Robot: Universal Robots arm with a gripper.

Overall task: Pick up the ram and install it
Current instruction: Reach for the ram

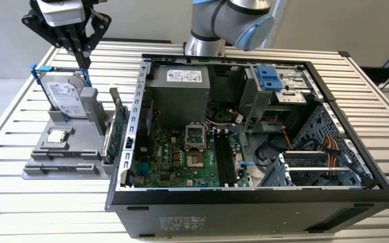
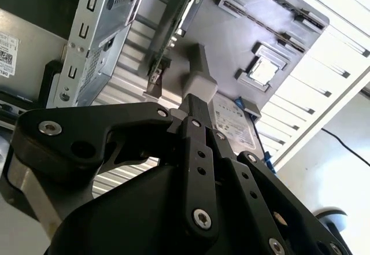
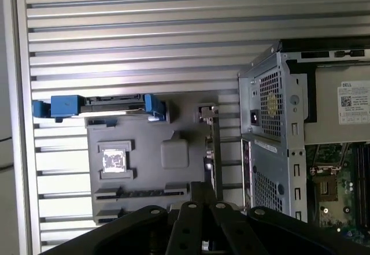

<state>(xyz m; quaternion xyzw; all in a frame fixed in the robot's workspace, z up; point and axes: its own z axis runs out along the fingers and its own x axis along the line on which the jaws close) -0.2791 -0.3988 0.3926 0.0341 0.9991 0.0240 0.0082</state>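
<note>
The ram looks like the thin dark stick [image 3: 139, 192] lying in a long slot of the grey holder [image 1: 39, 169] on the exterior view's left. My gripper [image 1: 85, 64] hangs high above the holder's back end, over the silver hard drive [image 1: 66, 98], well apart from the stick. Its black fingers [image 2: 193, 107] are pressed together, shut, with nothing visible between them. In the first wrist view the gripper [image 3: 199, 188] only seems to sit just beside the slot with the stick. The open computer case [image 1: 133, 126] lies on the exterior view's right, its motherboard [image 1: 181, 162] exposed.
On the holder a green card [image 1: 117, 132] stands on edge against the case wall, and a processor chip [image 1: 58, 135] sits in a pocket. Blue rails [image 3: 66, 106] flank the hard drive. A slatted metal table [image 1: 5, 197] carries everything. The arm's base [image 1: 204, 45] stands behind the case.
</note>
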